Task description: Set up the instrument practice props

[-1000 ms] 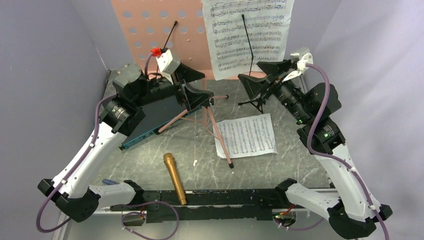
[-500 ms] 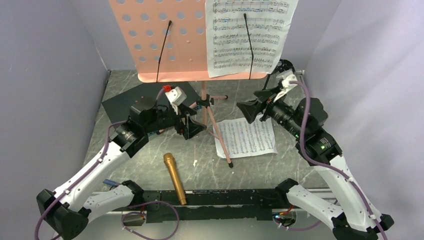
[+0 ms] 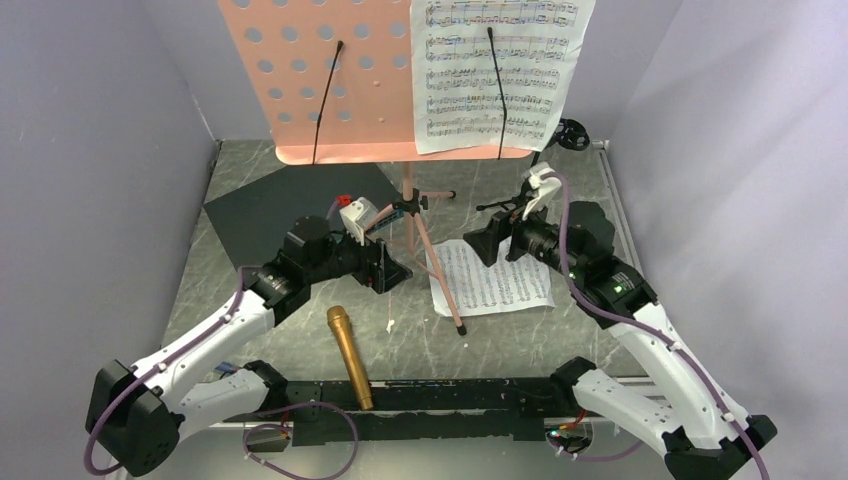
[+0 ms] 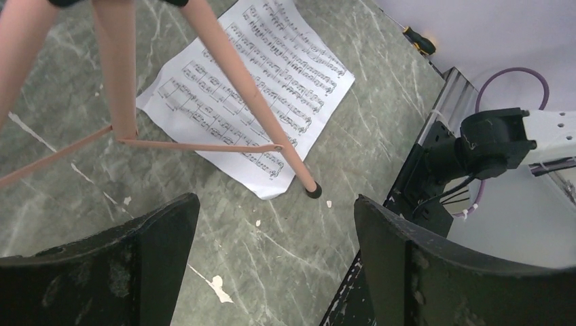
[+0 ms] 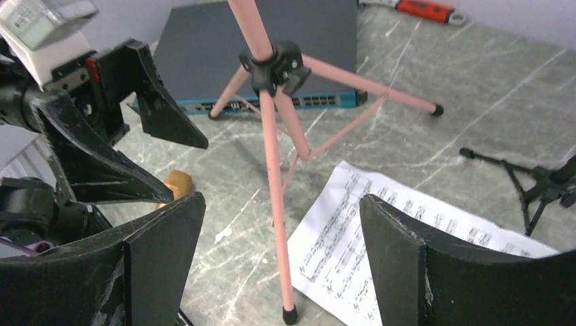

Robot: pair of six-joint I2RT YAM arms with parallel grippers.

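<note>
The pink perforated music stand point(image 3: 330, 80) stands upright at the back on its tripod legs point(image 3: 432, 262). One sheet-music page point(image 3: 495, 75) rests on its right half. The second page point(image 3: 495, 278) lies flat on the table under a leg. The gold microphone point(image 3: 349, 355) lies near the front. The black tripod mic stand point(image 3: 505, 206) shows behind my right gripper, clearer in the right wrist view point(image 5: 530, 183). My left gripper point(image 3: 390, 268) is open and empty, left of the legs. My right gripper point(image 3: 485, 240) is open and empty, right of them, above the flat page point(image 5: 380, 231).
A dark flat panel with a teal edge point(image 3: 270, 205) lies at the back left, behind the stand's legs point(image 5: 258, 47). A red-handled tool point(image 5: 421, 10) lies by the back wall. A yellow-and-black screwdriver point(image 4: 419, 41) lies near the right edge. Grey walls close in three sides.
Both grippers have let go of the stand and pulled back toward the near side and lower. The music stand stays upright where it was half a second ago.
</note>
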